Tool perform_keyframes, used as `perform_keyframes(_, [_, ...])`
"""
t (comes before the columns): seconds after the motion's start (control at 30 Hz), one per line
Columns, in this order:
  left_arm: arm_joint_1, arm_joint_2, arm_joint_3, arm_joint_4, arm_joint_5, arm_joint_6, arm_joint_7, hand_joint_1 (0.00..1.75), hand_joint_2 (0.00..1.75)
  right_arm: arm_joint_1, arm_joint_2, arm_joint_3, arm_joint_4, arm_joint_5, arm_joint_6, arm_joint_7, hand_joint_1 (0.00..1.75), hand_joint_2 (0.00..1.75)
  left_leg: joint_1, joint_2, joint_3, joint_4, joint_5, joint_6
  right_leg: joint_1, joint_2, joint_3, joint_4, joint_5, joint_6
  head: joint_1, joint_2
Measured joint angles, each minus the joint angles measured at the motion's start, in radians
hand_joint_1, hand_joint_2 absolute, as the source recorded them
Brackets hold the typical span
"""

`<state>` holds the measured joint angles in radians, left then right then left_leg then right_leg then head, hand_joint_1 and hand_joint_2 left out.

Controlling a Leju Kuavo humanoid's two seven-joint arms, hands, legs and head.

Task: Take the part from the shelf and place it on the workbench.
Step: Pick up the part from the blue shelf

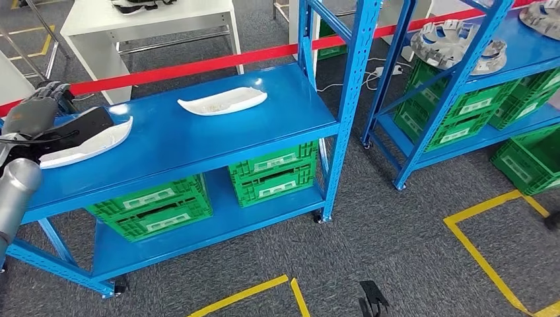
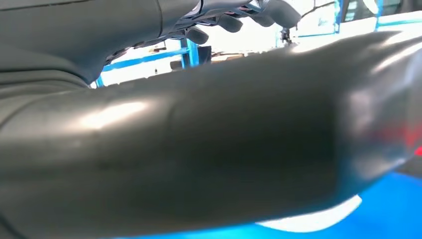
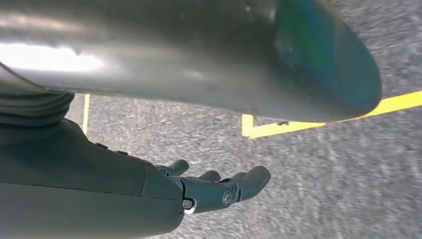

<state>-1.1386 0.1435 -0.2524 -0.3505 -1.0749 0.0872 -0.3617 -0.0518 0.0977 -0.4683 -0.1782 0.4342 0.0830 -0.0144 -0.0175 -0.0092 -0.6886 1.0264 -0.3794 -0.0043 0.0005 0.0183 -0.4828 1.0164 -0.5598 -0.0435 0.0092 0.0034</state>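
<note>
On the top board of the blue shelf (image 1: 198, 135), the left robot hand (image 1: 49, 109) sits at about nine o'clock, its dark fingers lying against a white curved part (image 1: 89, 146); whether they actually clasp it, I cannot tell. A second white part (image 1: 223, 101) lies near twelve o'clock, well apart. Green crates (image 1: 272, 173) fill the lower board. The right robot hand (image 3: 219, 186) hangs over grey carpet (image 3: 323, 174), fingers loosely apart, holding nothing.

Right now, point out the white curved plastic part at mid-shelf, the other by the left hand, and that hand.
Mid-shelf white part (image 1: 223, 101): head view, its middle.
Left white part (image 1: 89, 144): head view, its middle.
Left hand (image 1: 41, 105): head view, its back.
</note>
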Motion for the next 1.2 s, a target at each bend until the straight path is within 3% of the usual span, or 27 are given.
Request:
perform_keyframes(0.03, [0.001,0.003,-0.002,0.001,0.0,0.001,0.001,0.0,0.0,0.0,0.001,-0.001,0.001,0.001,0.0,0.0,0.0,0.0,-0.003,-0.001,0.007,-0.016,0.014,0.004,0.0,0.001,0.008,0.001,-0.006,0.005,-0.001,0.0])
perform_keyframes(0.13, [0.0,0.007,-0.007,-0.005,0.001,0.002,0.007,0.0,0.0,-0.002,-0.002,-0.002,0.001,0.003,0.0,0.0,0.0,0.0,0.004,-0.002,0.048,-0.03,-0.01,0.015,0.003,-0.005,0.007,0.05,0.0,0.021,-0.006,0.0])
perform_keyframes(0.2, [-0.001,0.006,-0.01,-0.008,0.001,0.004,0.018,0.0,0.0,-0.007,-0.004,-0.001,0.001,0.005,0.002,0.0,0.0,0.0,0.011,-0.002,0.078,-0.04,-0.025,0.02,0.002,-0.01,-0.054,0.151,-0.008,0.033,-0.002,0.0])
perform_keyframes(0.27, [0.001,0.007,-0.014,-0.008,0.0,0.005,0.036,0.0,0.0,-0.01,-0.003,-0.001,0.001,0.008,0.002,0.001,0.0,0.0,0.014,-0.002,0.097,-0.041,-0.042,0.02,-0.003,-0.011,-0.143,0.255,-0.052,0.045,0.003,0.0])
perform_keyframes(0.3, [0.004,0.007,-0.017,-0.007,0.0,0.005,0.051,0.0,0.0,-0.01,-0.003,-0.001,0.001,0.009,0.002,0.002,0.0,0.0,0.016,-0.004,0.106,-0.041,-0.052,0.018,-0.007,-0.011,-0.181,0.281,-0.071,0.049,0.005,0.0])
perform_keyframes(0.33, [0.006,0.008,-0.019,-0.005,0.0,0.003,0.069,0.0,0.0,-0.009,-0.004,-0.002,0.001,0.009,0.003,0.002,0.0,0.0,0.02,-0.005,0.117,-0.04,-0.063,0.014,-0.011,-0.011,-0.206,0.281,-0.071,0.053,0.007,0.0])
perform_keyframes(0.37, [0.008,0.009,-0.021,-0.003,0.0,0.0,0.09,0.0,0.0,-0.009,-0.004,-0.002,0.001,0.01,0.003,0.003,0.0,0.0,0.024,-0.007,0.128,-0.038,-0.074,0.009,-0.015,-0.012,-0.216,0.251,-0.046,0.058,0.008,0.0])
perform_keyframes(0.43, [0.009,0.013,-0.022,0.003,0.003,-0.011,0.129,0.0,0.0,-0.009,-0.004,-0.002,0.001,0.011,0.003,0.004,0.0,0.0,0.031,-0.007,0.149,-0.029,-0.099,-0.006,-0.025,-0.014,-0.204,0.13,0.063,0.068,0.01,0.0])
perform_keyframes(0.47, [0.009,0.016,-0.023,0.007,0.007,-0.023,0.148,0.0,0.0,-0.008,-0.004,-0.002,0.001,0.012,0.004,0.005,0.0,0.0,0.033,-0.008,0.155,-0.021,-0.111,-0.014,-0.028,-0.015,-0.197,0.079,0.096,0.067,0.012,0.0])
perform_keyframes(0.5, [0.008,0.021,-0.024,0.012,0.015,-0.042,0.164,0.0,0.0,-0.008,-0.004,-0.002,0.002,0.013,0.005,0.007,0.0,0.0,0.032,-0.009,0.157,-0.014,-0.122,-0.023,-0.03,-0.015,-0.192,0.047,0.121,0.061,0.013,0.0])
perform_keyframes(0.57, [0.008,0.035,-0.025,0.02,0.044,-0.091,0.181,0.0,0.0,-0.008,-0.004,-0.002,0.002,0.015,0.008,0.014,0.0,0.0,0.031,-0.01,0.157,-0.005,-0.135,-0.036,-0.029,-0.014,-0.19,0.039,0.122,0.038,0.015,0.0])
perform_keyframes(0.6, [0.008,0.043,-0.025,0.023,0.058,-0.111,0.182,0.0,0.44,-0.008,-0.003,-0.002,0.002,0.016,0.009,0.017,0.0,0.0,0.03,-0.009,0.159,-0.007,-0.139,-0.036,-0.029,-0.013,-0.188,0.04,0.131,0.032,0.014,0.0])
perform_keyframes(0.7, [0.008,0.068,-0.025,0.029,0.079,-0.14,0.187,0.0,1.75,-0.012,-0.003,-0.003,0.002,0.016,0.01,0.019,0.0,0.0,0.029,-0.007,0.169,-0.02,-0.138,-0.012,-0.031,-0.005,-0.186,0.036,0.131,0.026,0.01,0.0])
perform_keyframes(0.8, [0.008,0.084,-0.025,0.035,0.082,-0.145,0.216,0.0,1.75,-0.012,-0.003,-0.004,0.002,0.017,0.011,0.019,0.0,0.0,0.027,-0.005,0.176,-0.034,-0.137,-0.005,-0.03,0.002,-0.185,0.034,0.127,0.019,0.009,0.0])
perform_keyframes(0.93, [0.008,0.104,-0.024,0.047,0.089,-0.15,0.271,0.0,0.0,-0.013,-0.003,-0.005,0.002,0.019,0.012,0.018,0.0,0.0,0.027,-0.002,0.18,-0.045,-0.144,-0.001,-0.027,0.005,-0.182,0.034,0.123,0.013,0.009,0.0])
perform_keyframes(0.97, [0.009,0.109,-0.023,0.05,0.092,-0.152,0.276,0.0,0.0,-0.013,-0.003,-0.005,0.002,0.02,0.012,0.018,0.0,0.0,0.028,-0.002,0.18,-0.046,-0.143,-0.007,-0.027,0.004,-0.181,0.034,0.123,0.012,0.009,0.0])
perform_keyframes(1.1, [0.017,0.127,-0.016,0.056,0.105,-0.161,0.279,0.0,0.0,-0.018,-0.003,-0.006,0.002,0.025,0.012,0.019,0.0,0.0,0.032,-0.003,0.18,-0.048,-0.14,-0.05,-0.025,0.002,-0.18,0.035,0.123,0.012,0.01,0.0])
perform_keyframes(1.2, [0.026,0.138,-0.009,0.056,0.109,-0.161,0.281,0.0,0.0,-0.019,-0.003,-0.006,0.002,0.028,0.012,0.021,0.0,0.0,0.032,-0.003,0.18,-0.046,-0.139,-0.057,-0.026,0.002,-0.177,0.033,0.126,0.014,0.01,0.0])
